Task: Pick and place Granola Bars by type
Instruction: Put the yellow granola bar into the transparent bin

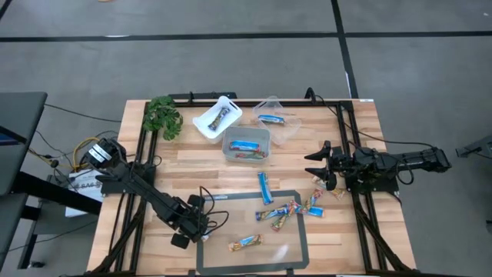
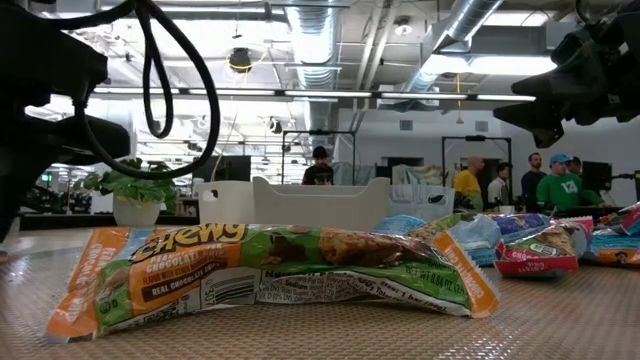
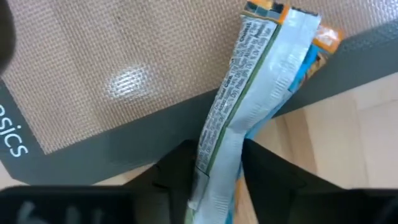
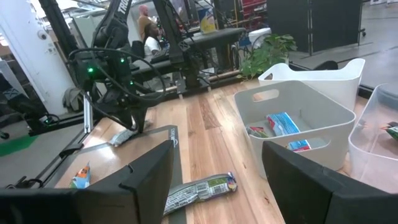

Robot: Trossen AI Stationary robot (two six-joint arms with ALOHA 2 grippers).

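Observation:
Several granola bars lie flat on the grey mat and the wood: a blue one, a mixed cluster, one near the mat's near edge, which fills the low view. My left gripper at the mat's left edge is shut on a bar, whose printed silver back shows. My right gripper hovers open right of the bars, with a bar on the wood ahead of its fingers. My left gripper pinches the granola bar between its two fingers at one end. The bar runs on along the fingers' line, over the mat's dark border, to its free end. Whether that end rests on the mat, I cannot tell.
Three tubs stand at the far side: a white one holding a bar, a clear one with bars, another clear one with a blue bar. A small plant sits far left. People stand beyond the table.

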